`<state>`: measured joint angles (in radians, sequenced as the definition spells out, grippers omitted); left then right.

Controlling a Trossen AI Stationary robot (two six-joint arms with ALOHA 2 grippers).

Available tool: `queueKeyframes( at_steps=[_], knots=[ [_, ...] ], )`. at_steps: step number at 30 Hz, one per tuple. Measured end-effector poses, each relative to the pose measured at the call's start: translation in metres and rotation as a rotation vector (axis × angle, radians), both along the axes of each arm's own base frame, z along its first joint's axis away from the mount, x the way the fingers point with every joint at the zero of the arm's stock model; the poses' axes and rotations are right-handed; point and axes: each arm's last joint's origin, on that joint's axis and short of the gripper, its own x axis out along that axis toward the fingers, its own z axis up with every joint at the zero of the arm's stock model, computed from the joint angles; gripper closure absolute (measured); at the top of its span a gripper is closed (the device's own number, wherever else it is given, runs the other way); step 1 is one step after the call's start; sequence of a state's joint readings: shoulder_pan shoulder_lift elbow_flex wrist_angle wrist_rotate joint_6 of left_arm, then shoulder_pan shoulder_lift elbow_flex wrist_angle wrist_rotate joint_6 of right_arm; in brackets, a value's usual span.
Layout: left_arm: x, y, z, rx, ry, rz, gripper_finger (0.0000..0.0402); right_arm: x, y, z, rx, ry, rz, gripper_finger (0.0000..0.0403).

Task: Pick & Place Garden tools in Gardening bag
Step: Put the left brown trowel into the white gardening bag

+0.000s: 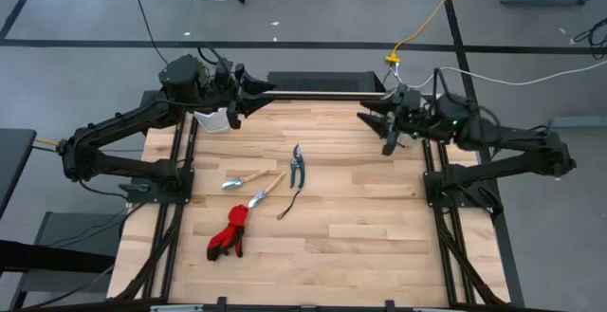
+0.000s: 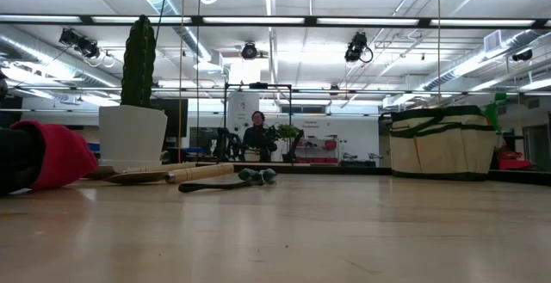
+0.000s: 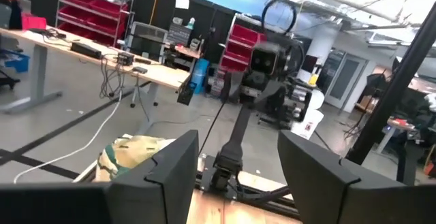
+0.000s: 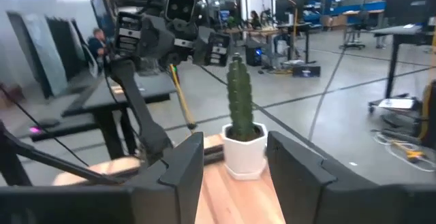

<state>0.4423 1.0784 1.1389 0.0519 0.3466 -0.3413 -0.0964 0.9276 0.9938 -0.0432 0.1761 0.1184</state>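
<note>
From the high view I count the tools laid out mid-table, left of centre: one pair of pruning shears (image 1: 297,164) farthest from me, two wooden-handled trowels (image 1: 245,179) crossing just nearer, one thin dark cord (image 1: 289,205) to their right, one bundle of red gloves (image 1: 229,231) nearest; I judge the shears rigid and best taken across the shut handles, the trowels stiff and light with the wooden grip the sure hold, the gloves soft enough to pinch anywhere, the cord limp and likely to slip; my left gripper (image 1: 234,102) waits at the far left corner, my right gripper (image 1: 389,134) at the far right. In the low view one cactus pot (image 2: 132,133) stands at left, one gardening bag (image 2: 442,142) at right, upright with soft fabric sides that may give under a push. In the left wrist view my left fingers (image 3: 172,166) stand spread, holding nothing, the bag beyond them. In the right wrist view my right fingers (image 4: 185,161) are likewise apart and empty, framing the cactus.
</note>
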Motion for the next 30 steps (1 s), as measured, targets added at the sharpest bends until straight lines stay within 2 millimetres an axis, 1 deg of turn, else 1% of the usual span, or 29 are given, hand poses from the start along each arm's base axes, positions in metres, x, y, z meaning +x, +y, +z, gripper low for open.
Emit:
queueKeyframes(
  at_steps=[3, 6, 10, 14, 23, 30],
  knots=[
    [-0.008, -0.004, 0.001, 0.015, 0.021, 0.005, 0.0193, 0.005, 0.002, -0.016, 0.025, -0.03, 0.015, 0.0241],
    [-0.015, -0.007, 0.001, 0.018, 0.048, 0.009, 0.0193, 0.008, 0.004, -0.03, 0.047, -0.023, 0.026, 0.0241],
    [-0.024, -0.011, 0.001, 0.026, 0.082, 0.017, 0.0193, 0.01, 0.005, -0.042, 0.088, -0.004, 0.031, 0.0241],
    [-0.032, -0.015, 0.001, 0.019, 0.108, 0.025, 0.0193, 0.01, 0.005, -0.045, 0.108, 0.003, 0.039, 0.0241],
    [-0.048, -0.022, 0.003, 0.035, 0.126, 0.043, 0.0193, 0.01, 0.005, -0.045, 0.108, 0.003, 0.041, 0.0241],
    [-0.061, -0.027, 0.0, 0.021, 0.176, 0.062, 0.0193, 0.01, 0.005, -0.046, 0.109, 0.018, 0.04, 0.0241]
  ],
)
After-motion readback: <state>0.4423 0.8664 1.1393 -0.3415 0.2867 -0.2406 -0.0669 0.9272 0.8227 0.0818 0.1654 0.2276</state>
